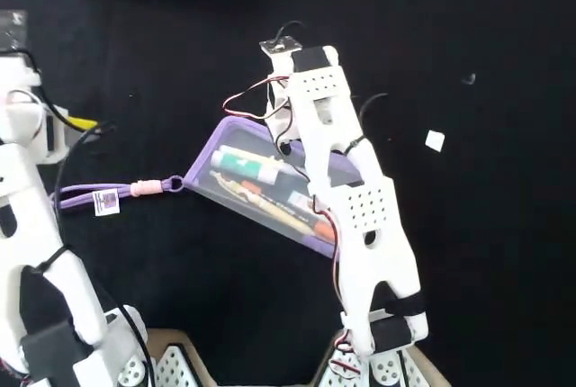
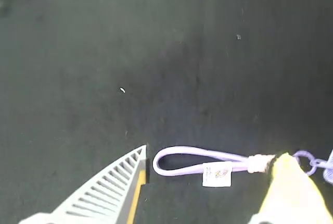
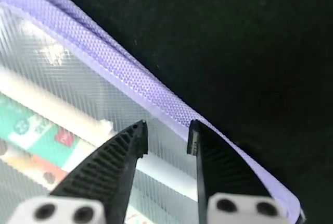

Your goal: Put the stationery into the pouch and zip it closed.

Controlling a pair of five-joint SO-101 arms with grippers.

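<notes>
Pouch point(image 1: 236, 133): lilac-edged, clear-faced, lying aslant at mid-table point(image 1: 486, 252), with stationery point(image 1: 247, 165) inside.
Strap point(image 1: 90, 193): lilac loop with a white tag point(image 2: 217, 174), stretched flat from the pouch's corner toward the table's left edge.
Right gripper point(image 3: 167, 138): above the pouch's lilac border; jaws a little apart, nothing seen between them.
Left gripper point(image 2: 213, 153): near the left edge, above the strap's loop; jaws wide apart.
Paper scrap point(image 1: 435, 140): small, white, toward the right edge, well apart from the pouch.
</notes>
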